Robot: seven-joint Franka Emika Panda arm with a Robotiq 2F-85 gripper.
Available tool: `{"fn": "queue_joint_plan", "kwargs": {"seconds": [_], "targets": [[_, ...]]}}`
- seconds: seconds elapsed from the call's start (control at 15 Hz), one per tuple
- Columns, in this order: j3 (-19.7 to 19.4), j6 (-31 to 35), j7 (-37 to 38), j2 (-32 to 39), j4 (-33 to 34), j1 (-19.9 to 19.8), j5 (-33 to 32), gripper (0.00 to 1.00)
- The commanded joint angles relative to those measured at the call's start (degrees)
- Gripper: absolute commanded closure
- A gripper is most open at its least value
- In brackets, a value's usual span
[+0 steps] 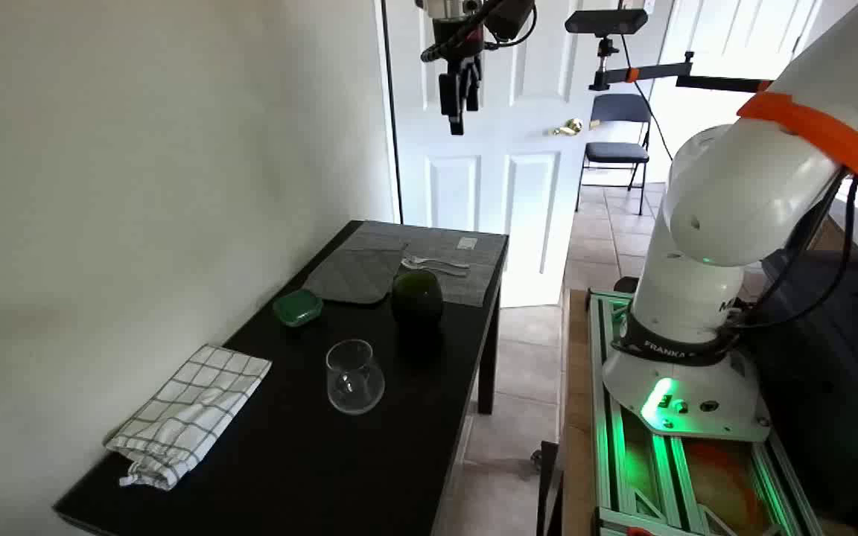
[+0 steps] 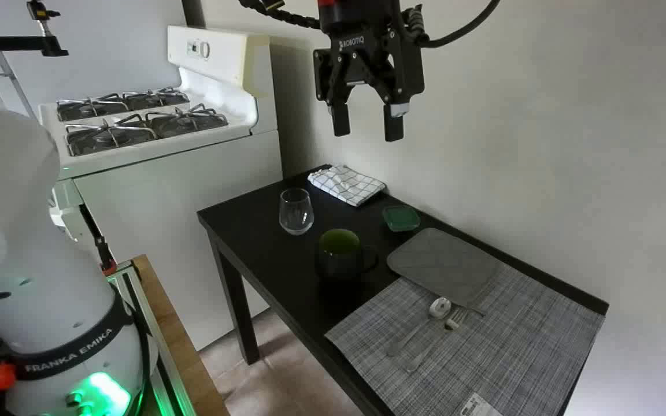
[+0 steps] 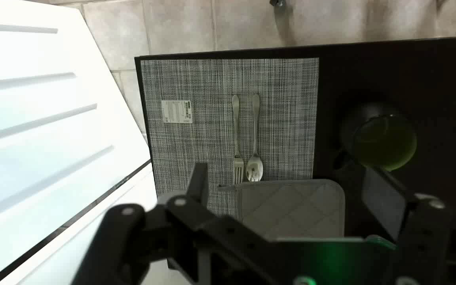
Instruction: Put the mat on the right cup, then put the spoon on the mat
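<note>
The mat is a grey quilted square with rounded corners (image 3: 291,208), lying flat partly on a woven placemat and partly on the black table; it shows in both exterior views (image 1: 354,268) (image 2: 443,263). The dark green cup (image 2: 336,263), with a handle, stands upright beside it (image 1: 418,301) (image 3: 388,142). The silvery spoon (image 3: 255,168) lies on the placemat beside a fork, its bowl at the mat's edge (image 2: 440,308). My gripper (image 2: 367,133) is open and empty, high above the table (image 1: 463,112); in the wrist view its fingers (image 3: 286,174) frame the mat, whose lower part is hidden.
A clear glass (image 1: 354,376) stands near the cup. A checkered cloth (image 1: 191,413) and a green container (image 1: 297,307) lie along the wall side. The fork (image 3: 238,168) and a white label (image 3: 177,111) are on the woven placemat (image 3: 283,87). A wall borders the table.
</note>
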Motion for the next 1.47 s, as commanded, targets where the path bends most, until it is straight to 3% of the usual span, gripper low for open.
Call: {"fn": "queue_joint_plan", "kwargs": {"seconds": [0.0, 0.27, 0.67, 0.87, 1.07, 1.13, 1.4], "targets": [[-0.7, -0.3, 0.3, 0.0, 0.2, 0.9, -0.4, 0.00], [-2.1, 1.0, 0.3, 0.9, 1.4, 0.6, 1.0, 0.00], [-16.2, 3.0, -16.8, 7.3, 10.8, 2.3, 13.1, 0.00], [-21.0, 1.5, -25.1, 12.9, 16.2, 3.4, 20.1, 0.00], [-21.8, 0.9, -24.9, 20.0, 21.1, 2.9, 26.6, 0.00], [-19.7, 2.3, -24.7, 14.3, 16.5, 0.6, 23.4, 0.00], [-19.2, 2.2, -24.7, 20.0, 20.2, 0.5, 25.9, 0.00]]}}
